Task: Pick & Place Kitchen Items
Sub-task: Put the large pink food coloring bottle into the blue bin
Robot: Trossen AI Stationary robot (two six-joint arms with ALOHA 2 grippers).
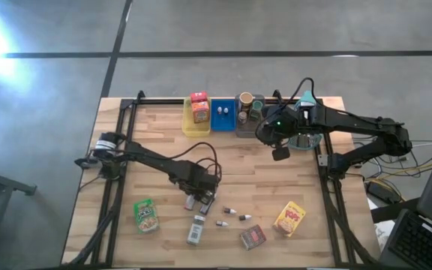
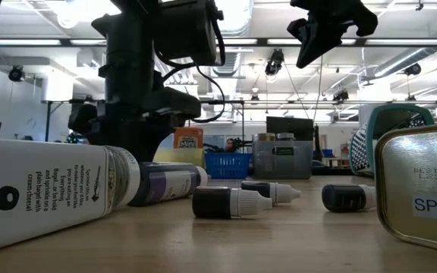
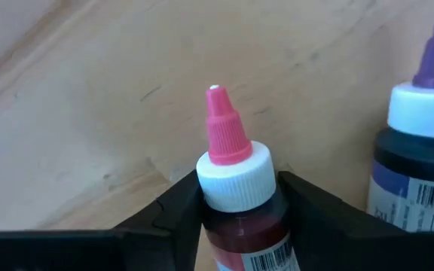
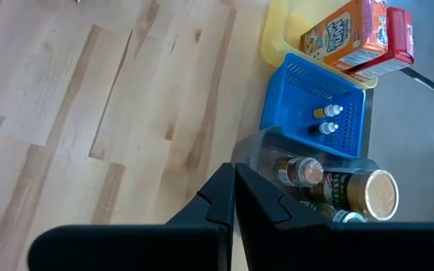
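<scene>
A slim dark bottle with a white cap and pink tip [image 3: 228, 147] lies on the wooden table, and my left gripper [image 3: 238, 197] is closed around it. In the high view this gripper [image 1: 201, 198] points down left of the table's middle. A second bottle with a purple tip [image 3: 424, 113] lies right beside it. My right gripper [image 1: 280, 152] hangs shut and empty above the table in front of the grey tray [image 1: 249, 129]; its fingers [image 4: 234, 184] are together. Small vials [image 1: 231, 216] lie near the front. My left gripper pinches the bottle's dark body just below the white cap [image 3: 241, 220], one finger [image 3: 173, 214] on each side. The fingers come from above, pointing down, and lie across the bottle. The bottle lies on its side on the table.
At the far edge stand a yellow tray [image 1: 188, 126] with red and orange boxes, a blue tray [image 1: 222, 120] with two vials, and the grey tray with a brown cup and jars. Near the front lie a green pouch [image 1: 146, 215], a white jar [image 1: 196, 230], a tin [image 1: 253, 237] and a yellow pouch [image 1: 290, 218].
</scene>
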